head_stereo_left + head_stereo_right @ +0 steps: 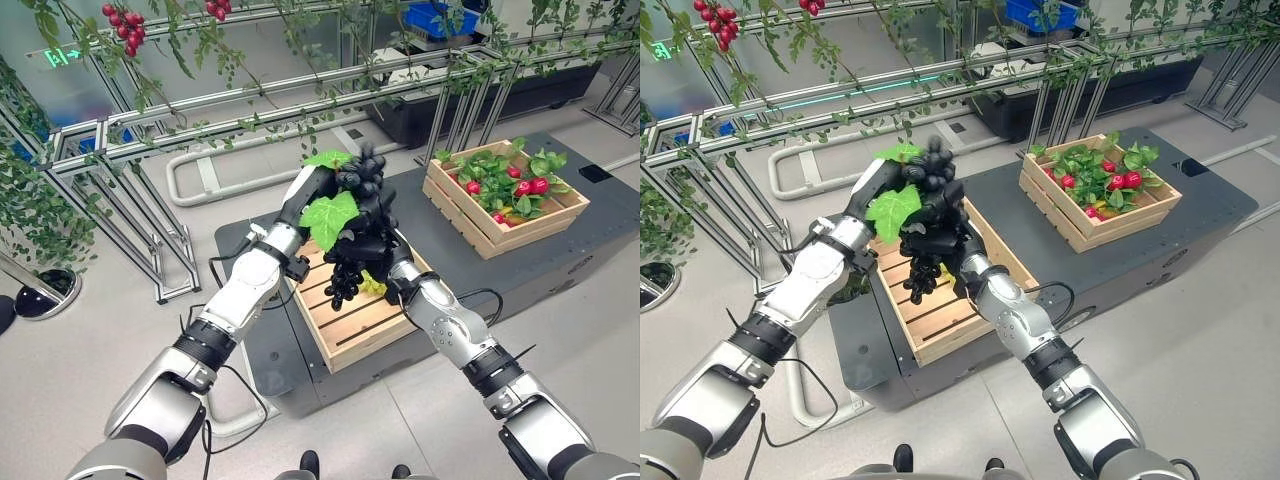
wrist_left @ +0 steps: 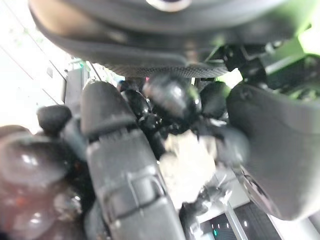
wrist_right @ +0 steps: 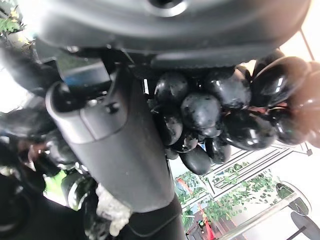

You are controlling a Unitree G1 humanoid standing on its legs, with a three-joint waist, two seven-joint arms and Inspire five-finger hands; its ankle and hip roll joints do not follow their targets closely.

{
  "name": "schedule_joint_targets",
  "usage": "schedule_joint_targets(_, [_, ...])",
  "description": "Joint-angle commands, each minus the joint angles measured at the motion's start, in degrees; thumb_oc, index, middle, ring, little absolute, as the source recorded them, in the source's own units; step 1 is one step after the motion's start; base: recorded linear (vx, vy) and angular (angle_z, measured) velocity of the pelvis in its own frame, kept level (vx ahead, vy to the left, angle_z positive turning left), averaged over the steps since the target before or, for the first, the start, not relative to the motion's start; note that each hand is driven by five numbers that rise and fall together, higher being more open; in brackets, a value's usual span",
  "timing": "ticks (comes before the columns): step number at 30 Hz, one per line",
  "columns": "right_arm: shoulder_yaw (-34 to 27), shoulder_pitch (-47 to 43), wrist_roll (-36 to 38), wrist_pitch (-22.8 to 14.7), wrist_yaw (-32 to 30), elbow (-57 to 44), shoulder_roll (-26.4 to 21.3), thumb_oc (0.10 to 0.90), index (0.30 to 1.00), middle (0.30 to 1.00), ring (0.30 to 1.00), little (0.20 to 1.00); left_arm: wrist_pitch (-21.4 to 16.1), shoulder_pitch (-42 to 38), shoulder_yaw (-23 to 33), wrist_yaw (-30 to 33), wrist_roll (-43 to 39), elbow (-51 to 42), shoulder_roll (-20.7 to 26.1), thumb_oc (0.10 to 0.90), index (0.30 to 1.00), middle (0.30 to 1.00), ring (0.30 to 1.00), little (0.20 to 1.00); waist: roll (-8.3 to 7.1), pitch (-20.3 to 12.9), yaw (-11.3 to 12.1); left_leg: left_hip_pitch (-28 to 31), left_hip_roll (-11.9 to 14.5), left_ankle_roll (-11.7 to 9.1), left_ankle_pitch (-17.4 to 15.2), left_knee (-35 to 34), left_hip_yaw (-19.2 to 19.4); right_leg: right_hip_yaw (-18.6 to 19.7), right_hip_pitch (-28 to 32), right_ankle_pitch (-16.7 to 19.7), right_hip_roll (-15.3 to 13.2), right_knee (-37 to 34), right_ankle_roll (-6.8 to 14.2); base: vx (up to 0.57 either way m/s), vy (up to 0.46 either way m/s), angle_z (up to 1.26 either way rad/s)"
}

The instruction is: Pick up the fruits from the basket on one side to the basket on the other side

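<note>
Both hands, the left hand point(image 1: 318, 190) and the right hand point(image 1: 372, 240), are clasped round a bunch of black grapes point(image 1: 352, 272) at the centre of the frame, directly above the near wooden crate point(image 1: 350, 325), and on the slatted crate floor below them lies a bunch of green grapes. Toward the upper right, a bare strip of dark worktop point(image 1: 420, 205) separates this crate from the far crate point(image 1: 505, 195), which is heaped with leaves and red fruit. Across the upper left and top runs a metal frame point(image 1: 200, 110) hung with vines, closing off that side.
</note>
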Motion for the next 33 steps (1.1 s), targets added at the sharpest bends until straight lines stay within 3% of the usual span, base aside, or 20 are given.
schedule_joint_targets(1, [-5.6, -1.2, 1.7, -11.6, 0.6, -1.7, 3.7, 0.400, 0.300, 0.300, 0.300, 0.300, -5.4, -1.6, 6.7, 8.2, 2.8, 9.4, -1.1, 0.800, 0.900, 0.900, 0.900, 0.900, -0.19, -8.8, 0.8, 2.0, 0.2, 0.5, -6.7, 0.1, 0.3, -0.1, -0.3, -1.4, -1.7, 0.1, -2.8, 0.04, 0.000, -0.02])
schedule_joint_targets(12, [-10.4, 9.1, -2.0, -13.8, 0.1, -0.4, 0.9, 0.400, 0.300, 0.300, 0.300, 0.300, -5.7, 7.4, 12.0, 11.9, 4.7, 9.3, -1.6, 0.800, 0.900, 0.900, 0.900, 0.900, -0.60, -8.4, -0.1, 2.7, 0.4, 0.8, -7.2, 0.1, 1.1, 0.9, -0.2, -1.3, -1.7, 0.1, -2.5, 0.03, 0.007, -0.03])
schedule_joint_targets(20, [-16.0, 15.4, -0.5, -16.1, 0.6, 0.0, -1.2, 0.400, 0.300, 0.300, 0.300, 0.300, -6.5, 13.5, 14.7, 11.8, 5.9, 8.9, -1.4, 0.800, 0.900, 0.900, 0.900, 0.900, -0.79, -7.9, -0.9, 3.1, 0.6, 1.0, -7.5, 0.1, 1.9, 2.1, -0.4, -1.2, -1.4, 0.1, -2.4, 0.02, 0.003, -0.08])
schedule_joint_targets(24, [-18.3, 16.6, -0.8, -16.9, 0.6, 0.9, -2.3, 0.400, 0.300, 0.300, 0.300, 0.300, -6.8, 14.4, 15.6, 11.1, 5.5, 9.5, -1.6, 0.800, 0.900, 0.900, 0.900, 0.900, -0.86, -7.9, -1.4, 3.4, 0.7, 1.0, -7.7, 0.1, 2.4, 2.6, -0.4, -1.1, -1.3, 0.1, -2.2, 0.02, 0.009, -0.13])
schedule_joint_targets(28, [-20.3, 19.6, -6.5, -18.3, 0.8, 0.6, -3.9, 0.400, 0.300, 0.300, 0.300, 0.300, -8.0, 16.7, 16.3, 8.1, 4.6, 8.5, -1.3, 0.800, 0.900, 0.900, 0.900, 0.900, -1.03, -7.7, -2.0, 3.4, 0.9, 0.9, -7.8, 0.1, 3.1, 3.2, -0.9, -0.8, -1.1, 0.1, -2.1, 0.01, -0.002, -0.05])
schedule_joint_targets(33, [-24.3, 25.5, -10.0, -17.2, 3.8, -2.2, -6.6, 0.400, 0.300, 0.300, 0.300, 0.300, -7.5, 22.8, 19.8, 3.3, 0.7, 5.3, -2.1, 0.800, 0.900, 0.900, 0.900, 0.900, -1.34, -7.1, -3.2, 3.7, 1.0, 1.3, -8.0, 0.1, 3.8, 4.8, -1.0, -0.8, -0.4, 0.1, -2.4, 0.02, -0.026, -0.13])
